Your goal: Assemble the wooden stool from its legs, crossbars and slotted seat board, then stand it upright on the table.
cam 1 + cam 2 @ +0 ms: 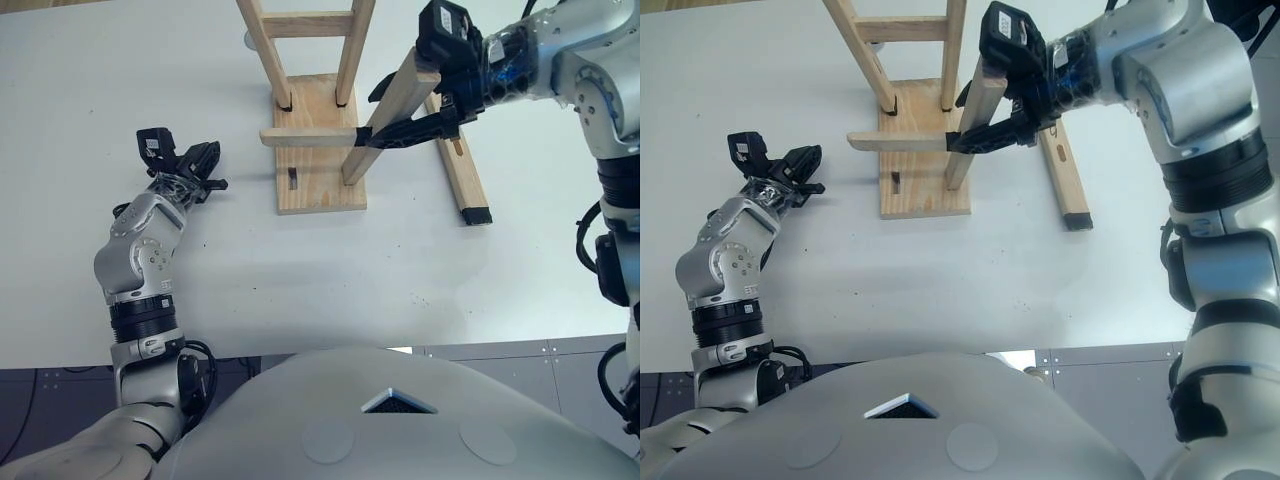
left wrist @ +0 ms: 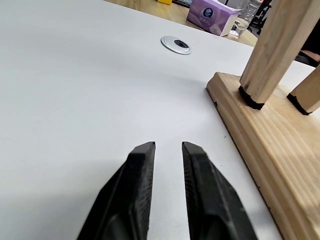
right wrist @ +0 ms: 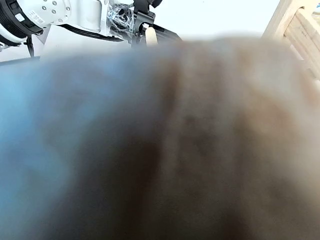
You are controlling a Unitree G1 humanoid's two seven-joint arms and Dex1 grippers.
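Leg [image 1: 404, 88] stands tilted on seat board [image 1: 320, 195], clamped in right gripper [image 1: 375, 118].

I can read nothing: the white sticker [image 1: 152, 146] behind my left pincer [image 2: 168, 146] is too small, and print on the purple tissue pack [image 2: 212, 14] far ahead blurs.

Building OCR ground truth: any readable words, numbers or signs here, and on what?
Nothing legible.
Purple tissue pack in the background: print too blurred to read.
White label on the left wrist's black camera housing: too small to read.
Same label on the right wrist's housing: too small.
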